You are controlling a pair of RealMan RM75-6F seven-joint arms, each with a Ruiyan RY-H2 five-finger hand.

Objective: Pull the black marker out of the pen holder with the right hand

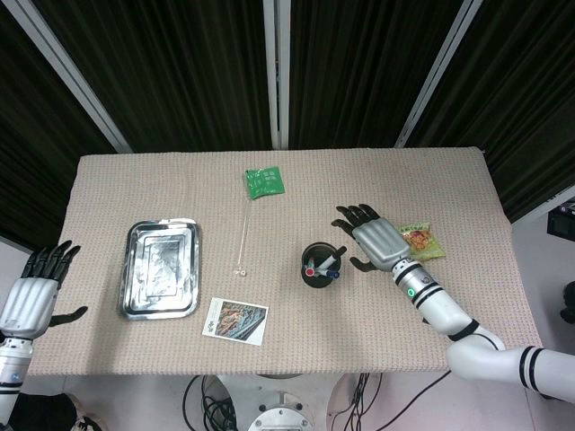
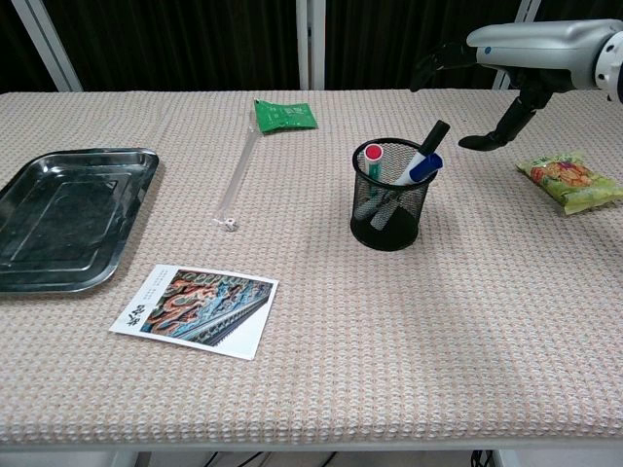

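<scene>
A black mesh pen holder (image 1: pixel 321 266) (image 2: pixel 391 204) stands right of the table's middle. Three markers lean in it, capped red, blue and black. The black marker (image 2: pixel 435 133) (image 1: pixel 338 253) sticks out highest, tilted to the right. My right hand (image 1: pixel 375 237) (image 2: pixel 490 60) hovers open just right of the holder and above it, fingers spread, touching nothing. My left hand (image 1: pixel 34 289) hangs open off the table's left edge, seen only in the head view.
A steel tray (image 1: pixel 161 268) (image 2: pixel 64 216) lies at the left, a postcard (image 1: pixel 236 321) (image 2: pixel 196 309) near the front edge. A green packet (image 1: pixel 264 182) (image 2: pixel 283 115) and a thin clear rod (image 1: pixel 243 234) (image 2: pixel 238 179) lie behind the middle. A snack bag (image 1: pixel 422 243) (image 2: pixel 571 181) sits right of my hand.
</scene>
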